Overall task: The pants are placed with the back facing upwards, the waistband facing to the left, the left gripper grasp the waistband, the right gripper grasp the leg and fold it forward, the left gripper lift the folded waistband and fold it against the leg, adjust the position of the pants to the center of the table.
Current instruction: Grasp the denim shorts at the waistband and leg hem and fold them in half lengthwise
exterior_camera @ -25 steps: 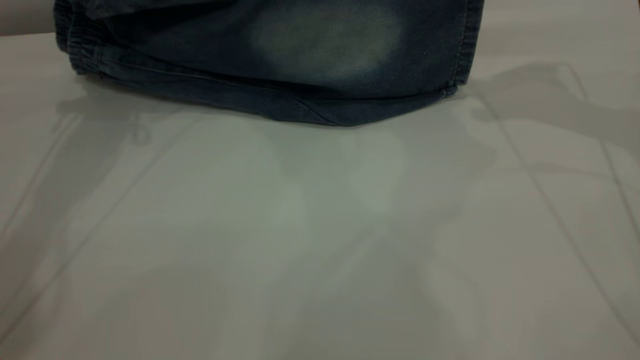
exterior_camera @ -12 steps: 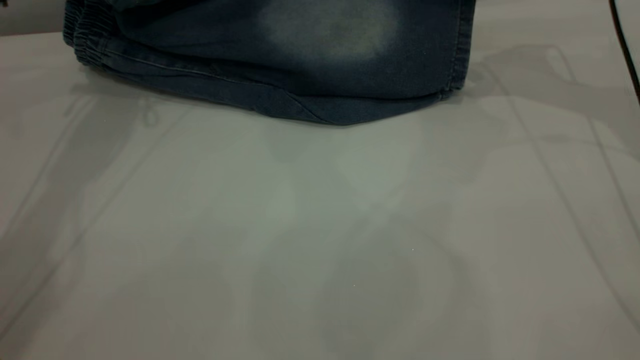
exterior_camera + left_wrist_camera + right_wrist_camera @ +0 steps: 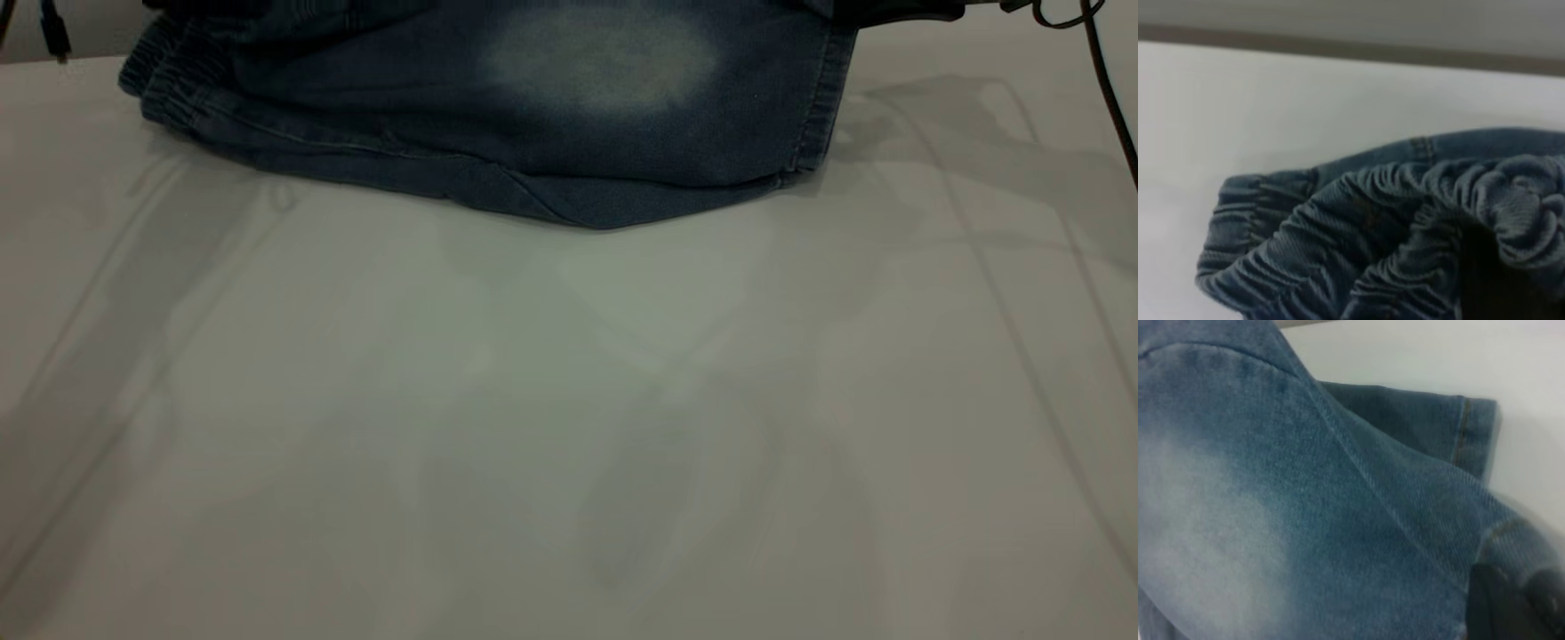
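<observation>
My worry from here is the fold slumping unevenly: the pants lie along the far edge of the counter, already doubled over lengthwise as far as I can judge, with the waistband bunched toward the far left corner and the leg with its pale oval patch reaching toward the far right. If I let go of one end before the other, or if one pinch has only caught the top layer, the denim underneath could drag and leave the hems out of line. The cloth is also so near the far edge that any tug away from me might pull it off the counter. A black cable hangs at the far right and could snag on the arm. Both claws just appear at the top edge of the outside view. In the left wrist view the ruffled waistband fills the picture right up against the camera, but I cannot tell whether the left claw is pinching it. In the right wrist view a dark tip of the right claw sits against the leg's stitched hem, though I cannot tell whether it is clamped.
</observation>
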You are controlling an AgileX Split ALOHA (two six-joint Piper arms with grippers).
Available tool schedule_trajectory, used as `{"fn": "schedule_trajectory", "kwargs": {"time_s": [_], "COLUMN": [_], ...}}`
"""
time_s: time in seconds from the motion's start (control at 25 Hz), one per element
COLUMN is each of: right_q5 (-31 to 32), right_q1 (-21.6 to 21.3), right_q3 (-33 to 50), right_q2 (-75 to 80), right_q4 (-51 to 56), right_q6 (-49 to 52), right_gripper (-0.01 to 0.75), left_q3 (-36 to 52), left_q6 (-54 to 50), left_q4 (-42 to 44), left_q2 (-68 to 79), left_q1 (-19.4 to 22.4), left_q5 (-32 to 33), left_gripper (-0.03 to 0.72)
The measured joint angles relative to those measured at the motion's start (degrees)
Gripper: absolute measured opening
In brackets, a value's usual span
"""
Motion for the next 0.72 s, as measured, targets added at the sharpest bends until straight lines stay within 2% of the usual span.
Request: {"fn": "schedule_trajectory", "kwargs": {"time_s": [0.2, 0.28, 0.4, 0.56, 0.72], "right_q5": [0.7, 1.2, 1.2, 1.9, 3.2], "right_q1": [0.0, 0.0, 0.0, -0.1, -0.1], "right_q3": [0.0, 0.0, 0.0, 0.0, 0.0], "right_q2": [0.0, -0.1, -0.1, -0.4, -1.6], "right_q4": [-1.6, -1.7, -1.8, -2.8, -2.8], "right_q6": [1.5, 2.2, 3.1, 3.0, 3.0], "right_gripper": [0.018, 0.027, 0.067, 0.194, 0.375], "left_q3": [0.2, 0.2, 0.2, 0.2, 0.2], "left_q6": [2.7, 2.7, 2.7, 2.7, 2.7], "left_q4": [1.7, 2.8, 2.9, 4.1, 6.0], "left_q2": [0.2, 0.2, 0.2, 0.2, -1.1], "left_q1": [0.0, 0.0, 0.0, 0.0, 0.0], "left_q5": [1.0, 1.1, 0.9, 0.8, 1.5], "left_gripper": [0.153, 0.2, 0.325, 0.461, 0.503]}}
